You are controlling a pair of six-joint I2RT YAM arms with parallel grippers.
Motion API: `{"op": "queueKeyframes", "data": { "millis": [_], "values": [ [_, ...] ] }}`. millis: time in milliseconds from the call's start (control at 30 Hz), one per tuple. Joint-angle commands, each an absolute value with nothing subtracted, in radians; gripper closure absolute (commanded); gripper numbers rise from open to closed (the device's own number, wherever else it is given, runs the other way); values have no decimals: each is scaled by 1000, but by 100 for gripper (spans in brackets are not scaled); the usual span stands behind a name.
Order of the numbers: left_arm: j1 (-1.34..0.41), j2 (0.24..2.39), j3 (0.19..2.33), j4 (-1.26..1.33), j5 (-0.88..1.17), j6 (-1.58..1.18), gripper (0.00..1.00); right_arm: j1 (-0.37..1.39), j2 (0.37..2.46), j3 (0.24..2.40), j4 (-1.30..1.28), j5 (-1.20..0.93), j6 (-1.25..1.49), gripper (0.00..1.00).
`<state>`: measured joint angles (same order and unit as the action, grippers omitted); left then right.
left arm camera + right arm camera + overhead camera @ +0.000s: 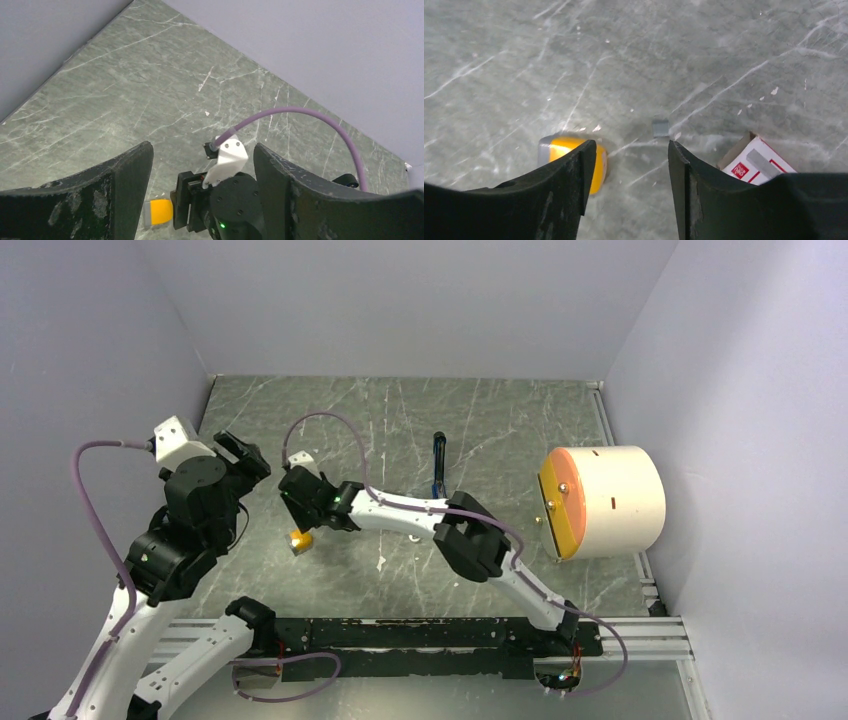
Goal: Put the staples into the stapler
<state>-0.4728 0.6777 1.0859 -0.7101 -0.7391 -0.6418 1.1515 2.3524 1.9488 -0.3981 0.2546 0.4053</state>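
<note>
Right gripper (631,150): jaws stand moderately wide over the grey marbled table (704,45), with nothing between them. The staples (660,127), a short grey strip, lie flat on the table just ahead of the gap, closer to the finger on the right of the wrist view and touching neither finger. An orange-yellow block (566,152) lies just beside the opposite finger (569,190), which partly hides it. A red-and-white box (756,162), one flap raised, sits just outside the right-hand finger; a grey strip rests on its top face.

Left gripper (203,150): jaws spread wide, holding nothing. It hangs above the table, and the right arm's wrist with its white bracket (227,160) and purple cable (310,112) shows between its fingers in its own view.

Stapler (438,465): slim, blue and black. It stands on the table well behind the right gripper, beyond that arm's forearm, and well apart from both grippers. Whether it is open cannot be told.

White drum with an orange face (605,502): far to the right of the right gripper, near the table's side edge.
</note>
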Motion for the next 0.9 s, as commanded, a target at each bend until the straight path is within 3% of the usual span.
{"op": "queueKeyframes", "data": {
  "millis": [0, 267, 533, 867],
  "values": [
    [-468, 673, 1108, -727, -755, -624, 22, 1150, 2433, 2058, -485, 320, 364, 43],
    [-468, 681, 1102, -726, -734, -621, 21, 1148, 2499, 2146, -514, 343, 343, 47],
    [-468, 680, 1092, -724, -724, -624, 21, 1135, 2554, 2217, -591, 313, 387, 60],
    [-468, 681, 1085, -719, -709, -626, 21, 1112, 2553, 2216, -594, 287, 396, 57]
  ]
}}
